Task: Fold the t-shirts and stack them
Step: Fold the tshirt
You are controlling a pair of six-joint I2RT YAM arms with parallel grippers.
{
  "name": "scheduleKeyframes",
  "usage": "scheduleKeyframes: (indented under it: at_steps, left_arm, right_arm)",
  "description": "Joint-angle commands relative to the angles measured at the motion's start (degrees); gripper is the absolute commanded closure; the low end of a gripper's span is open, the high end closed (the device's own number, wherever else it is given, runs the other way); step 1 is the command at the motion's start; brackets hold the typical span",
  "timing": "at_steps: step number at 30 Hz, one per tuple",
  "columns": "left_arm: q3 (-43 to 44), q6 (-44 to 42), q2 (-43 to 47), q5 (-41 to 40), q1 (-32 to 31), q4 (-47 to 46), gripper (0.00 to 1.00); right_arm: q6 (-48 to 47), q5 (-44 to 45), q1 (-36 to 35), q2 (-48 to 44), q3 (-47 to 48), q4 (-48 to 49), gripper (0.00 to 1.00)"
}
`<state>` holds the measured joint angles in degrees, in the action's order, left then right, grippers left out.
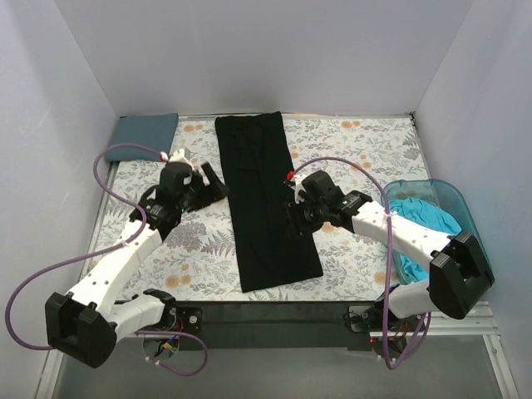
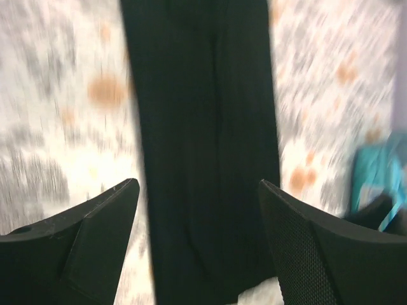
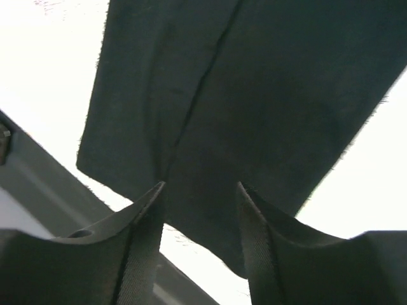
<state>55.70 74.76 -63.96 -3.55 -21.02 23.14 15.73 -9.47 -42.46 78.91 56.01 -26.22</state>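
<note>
Entry, this moment.

- Black t-shirt [image 1: 262,199]: you have it lying flat as a long narrow strip down the middle of the top view. It runs from the far edge of the floral table cloth [image 1: 357,150] to near the front edge, leaning slightly to the right at its near end. A lengthwise crease shows on it in the right wrist view [image 3: 254,95].
- Slate blue-grey t-shirt [image 1: 145,130]: folded into a small rectangle in the upper left corner of the table, well apart from the black one.
- Turquoise t-shirt [image 1: 420,220]: bunched inside the translucent teal tub [image 1: 453,199] at the right edge of the frame. A scrap of it shows at the right edge of the left wrist view [image 2: 378,171].
- Left gripper [image 1: 214,181]: left of centre in the top view, just beside the left edge of the black strip. In its own camera [image 2: 198,184] the jaws stand wide apart with nothing between them. The black cloth [image 2: 203,127] runs down the middle of the frame beyond them. That view is motion-blurred, so finer detail is lost.
- Right gripper [image 1: 293,218]: right of centre in the top view, at the strip's right edge, roughly midway along its length. In its own camera [image 3: 200,185] the jaws are part-way apart over the black cloth, and no fold is seen nipped between them. The tips are clear of the fabric.
</note>
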Motion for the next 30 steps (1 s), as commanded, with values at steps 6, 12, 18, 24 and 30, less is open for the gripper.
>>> scheduleKeyframes:
  at_steps: [6, 12, 18, 24, 30]
  left_arm:
    - [-19.7, 14.9, 11.1, 11.7, -7.5, 11.1, 0.36]
    - [-23.8, 17.4, 9.0, 14.7, -11.7, 9.2, 0.41]
    - [-24.4, 18.2, 3.0, 15.9, -15.5, 6.8, 0.51]
    - [-24.1, 18.0, -2.0, 16.3, -18.0, 6.6, 0.57]
    - [-24.1, 17.5, -4.1, 15.9, -18.3, 7.2, 0.57]
  right_arm:
    - [8.9, -12.4, -0.5, 6.2, -3.8, 14.0, 0.63]
    - [12.4, -15.2, -1.2, 12.2, -5.0, 20.1, 0.68]
    - [13.7, -16.0, -1.3, 16.4, -5.5, 23.1, 0.73]
    - [13.9, -15.7, -1.2, 19.0, -5.4, 24.5, 0.77]
    - [13.8, -12.6, -1.3, 19.1, -5.6, 24.6, 0.77]
